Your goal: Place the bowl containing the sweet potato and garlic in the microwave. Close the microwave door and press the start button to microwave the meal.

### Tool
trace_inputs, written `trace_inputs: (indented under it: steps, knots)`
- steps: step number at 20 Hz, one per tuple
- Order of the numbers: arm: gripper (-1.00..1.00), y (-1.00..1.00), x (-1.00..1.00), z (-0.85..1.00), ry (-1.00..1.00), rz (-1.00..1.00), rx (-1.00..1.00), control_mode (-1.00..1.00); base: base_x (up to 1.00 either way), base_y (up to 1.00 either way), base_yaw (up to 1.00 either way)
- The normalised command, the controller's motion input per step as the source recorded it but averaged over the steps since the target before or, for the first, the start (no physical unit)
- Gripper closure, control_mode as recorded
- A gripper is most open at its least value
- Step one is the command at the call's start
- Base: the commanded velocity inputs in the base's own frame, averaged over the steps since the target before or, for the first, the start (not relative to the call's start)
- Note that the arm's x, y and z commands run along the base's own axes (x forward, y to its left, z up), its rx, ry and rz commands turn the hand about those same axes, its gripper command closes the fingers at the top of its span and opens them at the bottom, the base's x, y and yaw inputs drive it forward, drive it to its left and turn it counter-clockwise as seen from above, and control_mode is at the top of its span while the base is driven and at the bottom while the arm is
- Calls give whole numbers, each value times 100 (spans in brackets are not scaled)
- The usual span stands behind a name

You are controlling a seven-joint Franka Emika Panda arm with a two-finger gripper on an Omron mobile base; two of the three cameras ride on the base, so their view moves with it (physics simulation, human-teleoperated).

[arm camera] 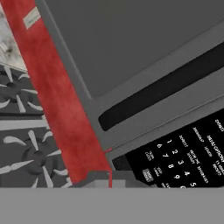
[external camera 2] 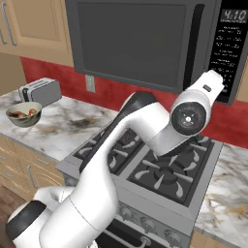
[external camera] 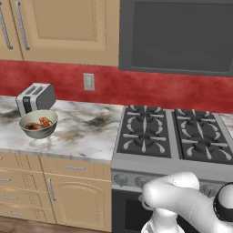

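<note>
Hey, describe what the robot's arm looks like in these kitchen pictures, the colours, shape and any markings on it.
The glossy white robot arm is built of thick, rounded tubular segments. Its joints end in dark grey to black caps, one a round disc with concentric rings, another a black dome near the base. A small dark rectangular mark sits on the white hand section. No cables show. The pincer's finger shape can't be made out.

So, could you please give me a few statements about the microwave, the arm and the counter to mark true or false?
1. The microwave door is closed. True.
2. The grey-green bowl sits on the stove. False: it is on the marble counter, in front of the toaster.
3. The gripper is up by the microwave's keypad. True.
4. The microwave's display is blank. False: it shows digits.
5. A pot stands on the stove. False: the burners are bare.
</note>
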Motion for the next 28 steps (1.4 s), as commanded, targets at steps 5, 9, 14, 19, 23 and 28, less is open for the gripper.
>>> trace_inputs:
  steps: [5,9,14,19,23,28]
  knots:
    - [100,-61,10,0,-2,1,17,-100,0,0,0]
    - [100,-50,0,-1,-19,8,16,-100,0,0,0]
    - [100,-22,0,-9,-25,10,3,-100,0,0,0]
    - [100,-1,5,-13,-21,9,0,-100,0,0,0]
    - [100,0,26,-16,-8,5,0,-100,0,0,0]
    - [100,0,36,-3,0,0,0,-100,0,0,0]
